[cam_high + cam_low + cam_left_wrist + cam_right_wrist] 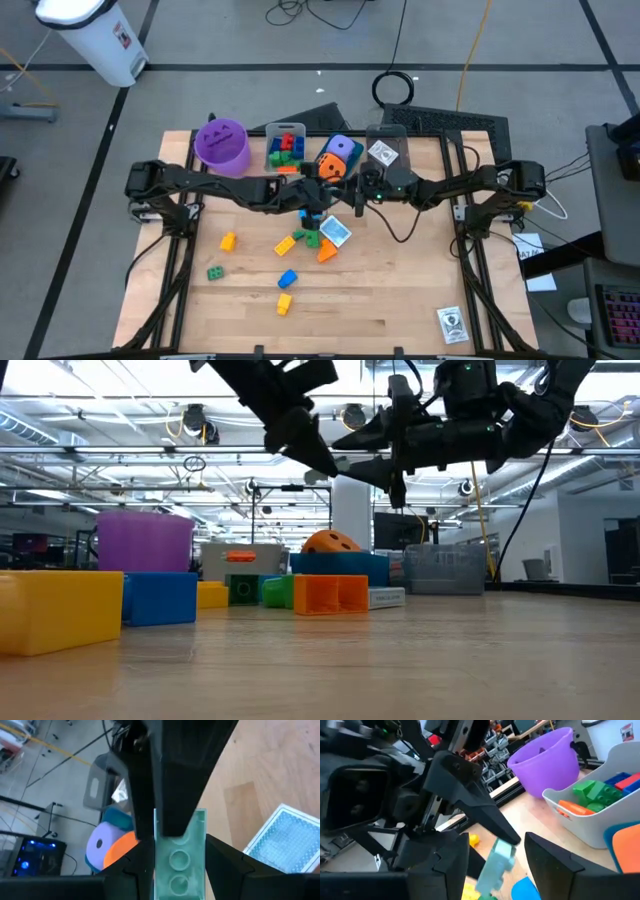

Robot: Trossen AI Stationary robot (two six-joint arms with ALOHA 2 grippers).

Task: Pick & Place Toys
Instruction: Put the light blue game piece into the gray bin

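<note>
Several bricks (286,150) fill the grey bin (270,133) beside the purple cup (221,146).

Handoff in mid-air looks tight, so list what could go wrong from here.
1. The left pincer grips the pale green brick while the right pincer brackets the same brick; if one lets go too early, the brick may drop.
2. Both arms meet over the loose pile beside the patterned card; a dropped brick could scatter those pieces.
3. The pincers sit very close, so the fingers could knock together.
</note>
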